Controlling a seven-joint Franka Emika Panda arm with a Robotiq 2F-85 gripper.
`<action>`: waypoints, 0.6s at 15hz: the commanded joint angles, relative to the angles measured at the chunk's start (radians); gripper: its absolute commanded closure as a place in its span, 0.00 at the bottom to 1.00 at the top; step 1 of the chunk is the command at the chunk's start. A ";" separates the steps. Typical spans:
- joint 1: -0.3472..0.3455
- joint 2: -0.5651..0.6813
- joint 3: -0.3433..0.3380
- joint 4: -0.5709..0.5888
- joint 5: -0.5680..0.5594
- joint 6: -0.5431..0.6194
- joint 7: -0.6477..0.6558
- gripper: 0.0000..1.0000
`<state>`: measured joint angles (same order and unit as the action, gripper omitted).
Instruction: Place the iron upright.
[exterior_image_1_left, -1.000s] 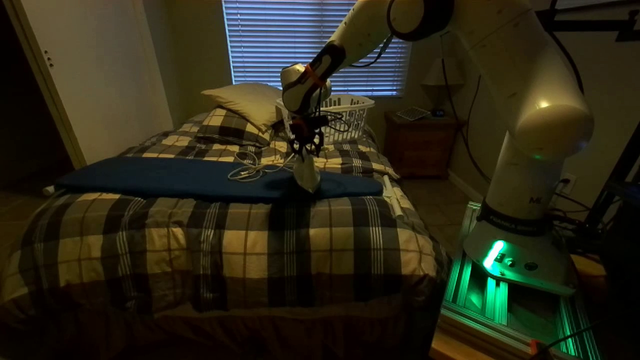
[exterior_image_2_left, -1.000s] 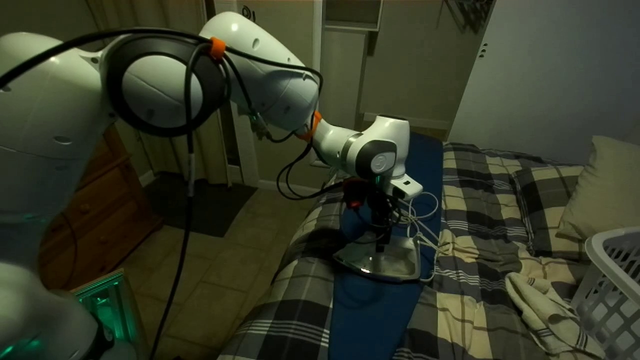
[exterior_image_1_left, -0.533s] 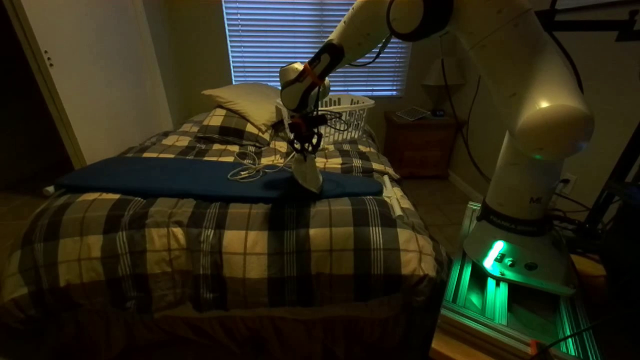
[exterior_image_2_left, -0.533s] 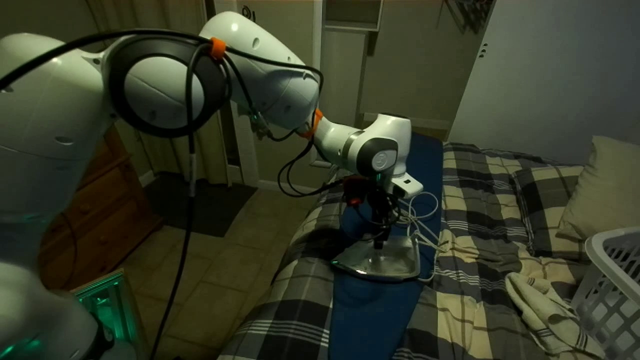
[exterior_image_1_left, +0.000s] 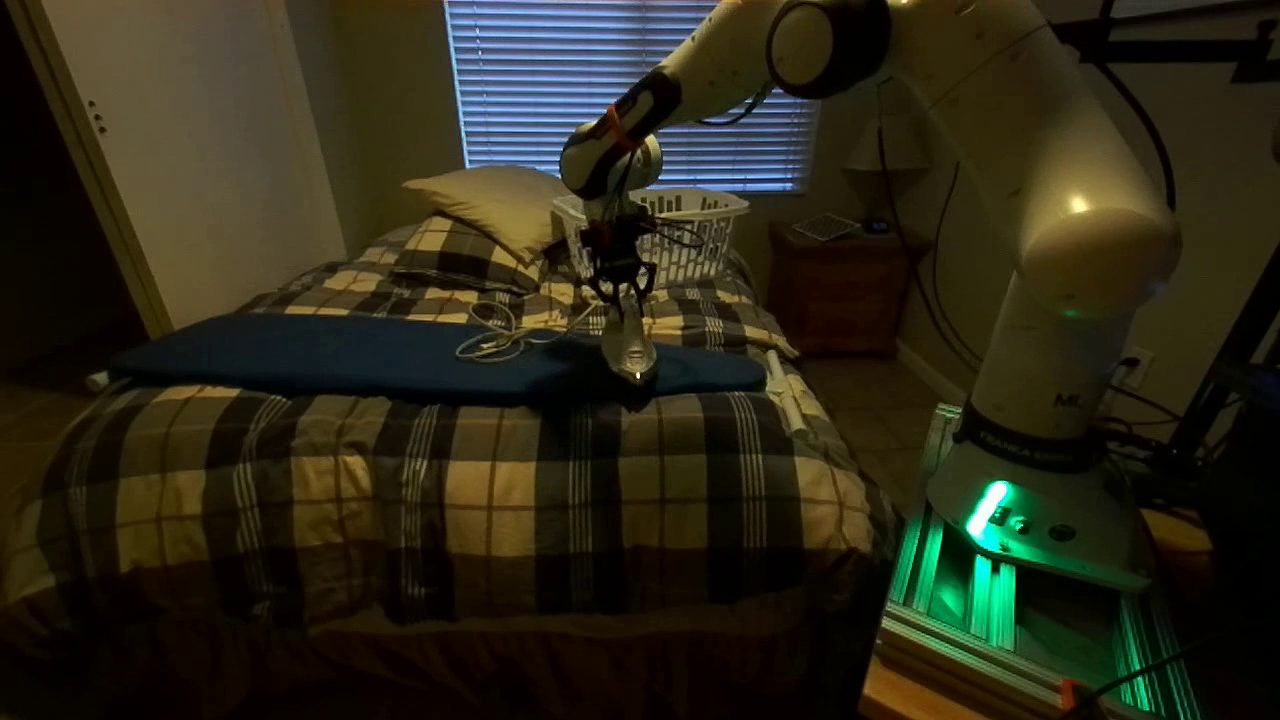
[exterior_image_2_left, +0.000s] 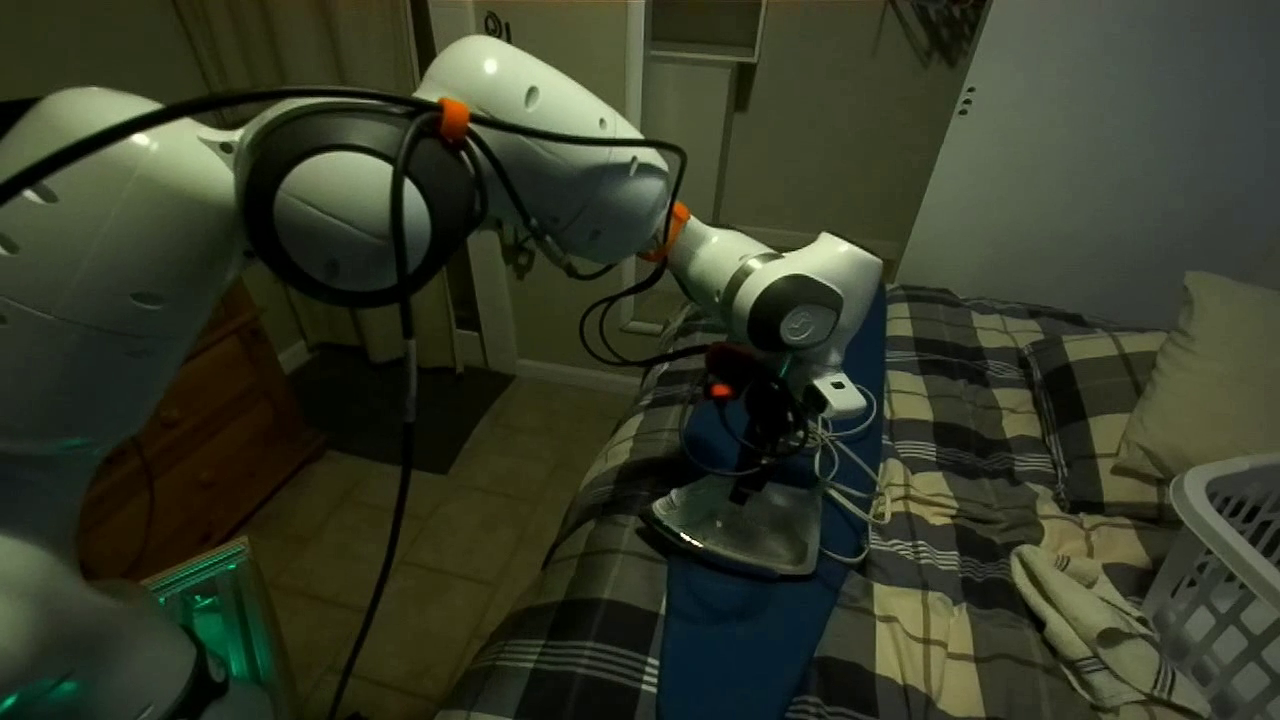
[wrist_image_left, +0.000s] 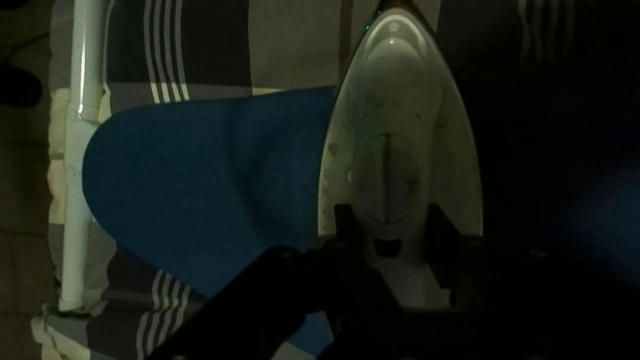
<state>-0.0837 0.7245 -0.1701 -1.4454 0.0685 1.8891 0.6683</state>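
The iron (exterior_image_1_left: 630, 350) is pale with a pointed nose. It lies across the narrow end of the blue ironing board (exterior_image_1_left: 350, 350), with the nose over the board's near edge. It also shows in an exterior view (exterior_image_2_left: 770, 530), roughly level; I cannot tell whether it touches the board. In the wrist view the iron (wrist_image_left: 395, 90) is seen from above, nose away from my gripper. My gripper (wrist_image_left: 390, 217) has a finger on each side of the handle and appears closed on it. The gripper also shows above the iron in an exterior view (exterior_image_1_left: 622, 295). The iron's heel is hidden by the gripper.
A pale cord (exterior_image_1_left: 500, 345) lies coiled on the board. White tubing (exterior_image_1_left: 787, 400) lies at the board's narrow end. A white laundry basket (exterior_image_1_left: 700, 235) and a pale pillow (exterior_image_1_left: 490, 205) are on the plaid bed (exterior_image_1_left: 480, 500). A striped towel (exterior_image_2_left: 1100, 630) lies beside the basket.
The iron has turned in view: earlier it leaned with a broad pale side showing, now its nose and top show. The arm and iron have moved slightly right in an exterior view.
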 joint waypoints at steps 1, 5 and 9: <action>-0.050 0.033 0.012 0.124 0.091 -0.145 0.013 0.88; -0.091 0.085 0.011 0.209 0.151 -0.215 0.040 0.88; -0.145 0.129 0.026 0.287 0.232 -0.310 0.056 0.88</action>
<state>-0.1773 0.8173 -0.1671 -1.2692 0.2265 1.6893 0.7020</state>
